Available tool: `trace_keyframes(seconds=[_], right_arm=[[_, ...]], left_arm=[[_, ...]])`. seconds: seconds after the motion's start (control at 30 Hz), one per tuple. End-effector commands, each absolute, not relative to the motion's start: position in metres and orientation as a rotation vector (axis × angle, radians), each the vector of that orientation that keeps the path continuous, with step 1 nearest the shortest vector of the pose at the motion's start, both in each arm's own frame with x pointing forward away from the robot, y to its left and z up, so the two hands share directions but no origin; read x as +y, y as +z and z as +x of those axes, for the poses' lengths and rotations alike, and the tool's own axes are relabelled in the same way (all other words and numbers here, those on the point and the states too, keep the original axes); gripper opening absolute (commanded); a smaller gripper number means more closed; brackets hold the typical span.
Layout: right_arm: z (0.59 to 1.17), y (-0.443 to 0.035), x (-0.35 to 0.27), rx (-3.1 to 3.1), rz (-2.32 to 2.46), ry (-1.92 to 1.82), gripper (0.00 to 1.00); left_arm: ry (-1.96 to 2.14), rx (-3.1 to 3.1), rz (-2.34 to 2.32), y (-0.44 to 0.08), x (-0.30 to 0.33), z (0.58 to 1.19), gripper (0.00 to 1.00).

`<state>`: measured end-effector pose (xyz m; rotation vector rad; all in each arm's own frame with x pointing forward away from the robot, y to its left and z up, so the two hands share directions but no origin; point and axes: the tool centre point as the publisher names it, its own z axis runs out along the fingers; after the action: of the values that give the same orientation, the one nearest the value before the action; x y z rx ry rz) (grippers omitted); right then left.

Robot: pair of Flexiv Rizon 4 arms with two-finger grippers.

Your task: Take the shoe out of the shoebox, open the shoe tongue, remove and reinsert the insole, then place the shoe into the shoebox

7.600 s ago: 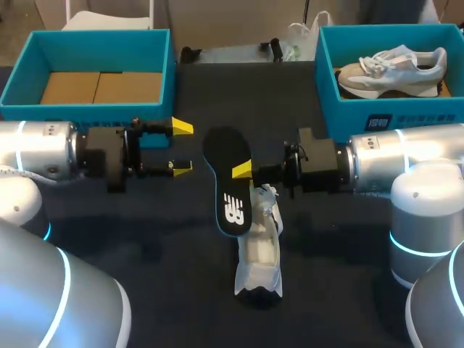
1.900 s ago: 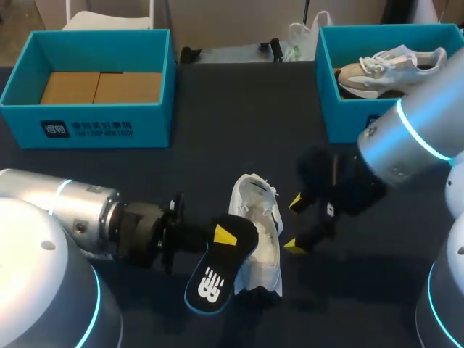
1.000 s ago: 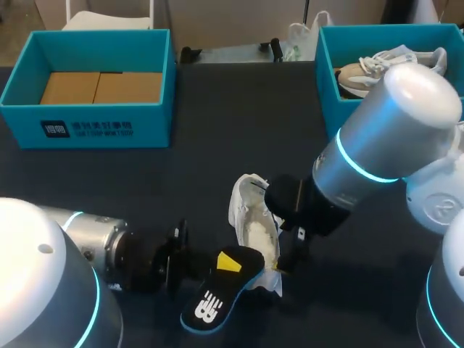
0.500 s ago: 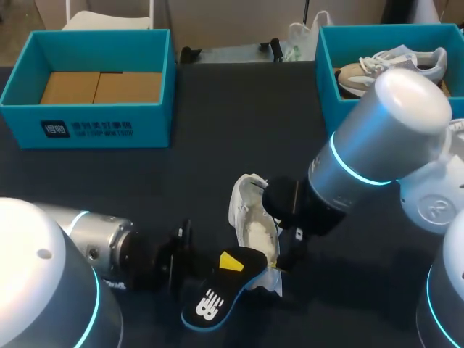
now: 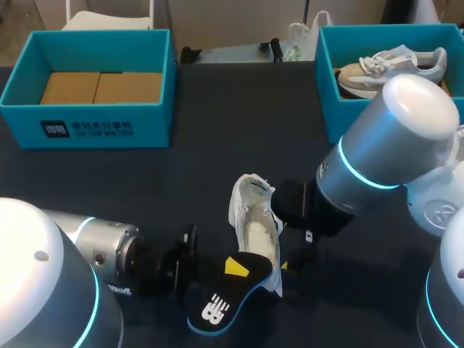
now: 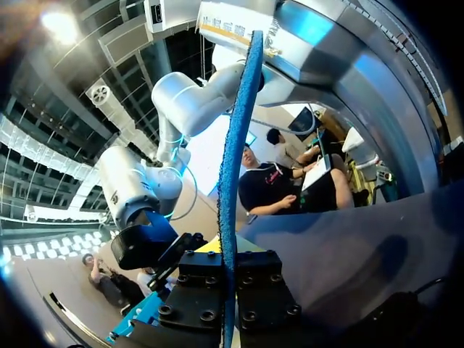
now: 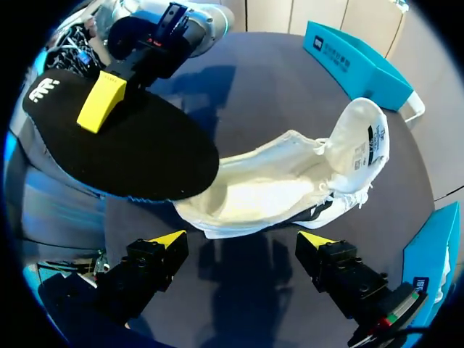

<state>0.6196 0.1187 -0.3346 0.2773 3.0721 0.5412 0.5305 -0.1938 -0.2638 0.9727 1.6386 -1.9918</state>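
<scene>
A white shoe [image 5: 254,225] lies on the dark table with its tongue folded back at the far end. My left gripper [image 5: 230,270] is shut on the black, blue-edged insole [image 5: 221,293], whose tip overlaps the shoe's near end. In the left wrist view the insole [image 6: 230,167] stands edge-on between the fingers of the left gripper [image 6: 228,254]. My right gripper [image 7: 243,239] hangs open just above and beside the shoe [image 7: 290,185], nothing between its fingers. The insole [image 7: 123,145] covers the shoe's end there. In the head view the right gripper [image 5: 290,259] is mostly hidden under its arm.
A teal shoebox [image 5: 87,112] with a brown cardboard floor stands at the back left. A second teal box [image 5: 326,87] at the back right holds another shoe [image 5: 395,65]. Dark bare tabletop lies between the two boxes.
The left gripper has carried the insole slightly right, further over the shoe's near end. The right arm has drawn back a little to the right. Both grippers kept their state.
</scene>
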Motion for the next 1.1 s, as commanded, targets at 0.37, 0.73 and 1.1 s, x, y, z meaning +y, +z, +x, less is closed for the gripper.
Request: trace_keyframes(seconds=[0.37,0.73,1.1], right_arm=[[0.627,-0.346,0.109,3.080,0.225,0.575,1.00],[0.629,-0.354,0.109,3.092,0.223,0.588,1.00],[0.630,-0.357,0.109,3.093,0.231,0.592,1.00]], left_arm=[[-1.969,1.613,0.943,-0.257,-0.196,0.531,0.00],[-1.971,1.616,0.937,-0.258,-0.201,0.534,0.00],[-1.988,1.630,0.871,-0.264,-0.207,0.546,0.00]])
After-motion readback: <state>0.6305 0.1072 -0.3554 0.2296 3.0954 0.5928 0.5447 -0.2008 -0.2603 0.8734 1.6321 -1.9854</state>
